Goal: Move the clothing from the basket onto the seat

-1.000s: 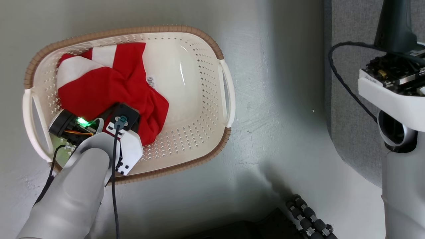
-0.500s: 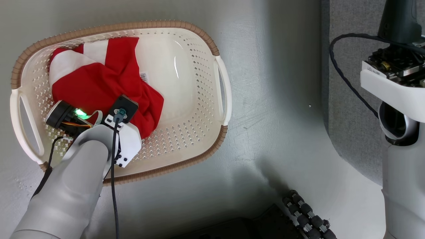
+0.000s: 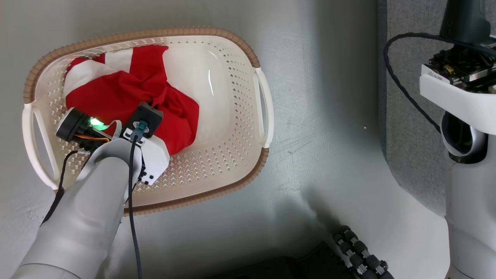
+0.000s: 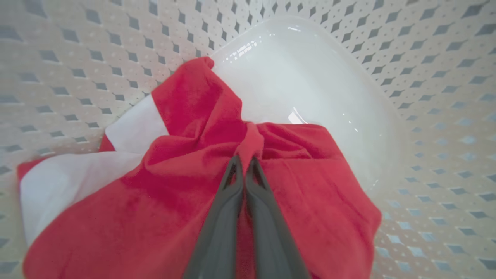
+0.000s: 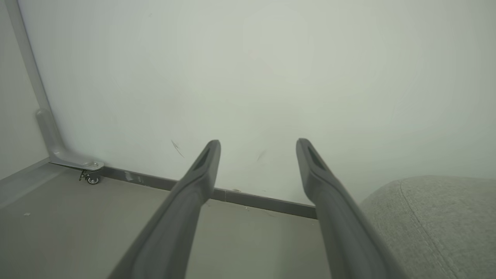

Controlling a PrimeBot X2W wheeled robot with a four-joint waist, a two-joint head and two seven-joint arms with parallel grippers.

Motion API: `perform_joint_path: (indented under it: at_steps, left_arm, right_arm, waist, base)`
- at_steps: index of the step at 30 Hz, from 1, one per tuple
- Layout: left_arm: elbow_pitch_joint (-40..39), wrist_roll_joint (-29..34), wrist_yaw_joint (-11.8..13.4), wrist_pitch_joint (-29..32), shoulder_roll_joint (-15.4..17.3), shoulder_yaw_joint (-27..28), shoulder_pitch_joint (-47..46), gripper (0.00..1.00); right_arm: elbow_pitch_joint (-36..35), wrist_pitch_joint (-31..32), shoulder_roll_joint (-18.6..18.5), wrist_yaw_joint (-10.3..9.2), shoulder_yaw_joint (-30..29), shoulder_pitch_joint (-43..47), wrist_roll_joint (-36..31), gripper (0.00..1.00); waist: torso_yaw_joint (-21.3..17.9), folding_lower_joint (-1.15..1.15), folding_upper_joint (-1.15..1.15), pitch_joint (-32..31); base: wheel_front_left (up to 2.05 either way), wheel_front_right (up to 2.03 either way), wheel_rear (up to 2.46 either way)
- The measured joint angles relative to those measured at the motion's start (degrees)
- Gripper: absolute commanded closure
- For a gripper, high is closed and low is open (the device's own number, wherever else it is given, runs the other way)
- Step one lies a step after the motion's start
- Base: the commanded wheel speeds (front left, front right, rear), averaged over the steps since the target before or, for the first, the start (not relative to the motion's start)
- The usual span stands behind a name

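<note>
While seat [image 3: 414,155] stands well right of basket, you have basket [image 3: 228,155] on floor, your left arm over its near-left corner. Clothing [image 3: 116,93], red with white bands, lies bunched inside basket, in left half. Your left gripper [image 4: 244,162] inside basket, fingers pressed together on raised red fold of clothing. Your right gripper [image 5: 257,145] well away from basket, fingers spread wide in open air.
</note>
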Motion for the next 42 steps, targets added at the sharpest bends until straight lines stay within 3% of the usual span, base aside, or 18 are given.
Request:
perform_joint_path:
  at_steps: [28,42]
  left_arm:
    - [-7.28,-0.40,3.07,-4.27,-0.10,0.67,0.63,1.00]
    - [-18.56,-3.68,4.37,-4.34,-0.80,3.72,3.53,1.00]
  right_arm:
    - [1.66,0.00,-0.12,0.00,0.34,-0.81,-1.65,0.00]
    - [3.53,-0.01,-0.70,0.00,1.30,-0.58,-3.02,0.00]
  waist:
    - [3.68,0.00,0.00,-5.75]
    - [5.88,0.00,0.00,-9.55]
  base:
    - [0.00,0.00,0.00]
    - [0.00,0.00,0.00]
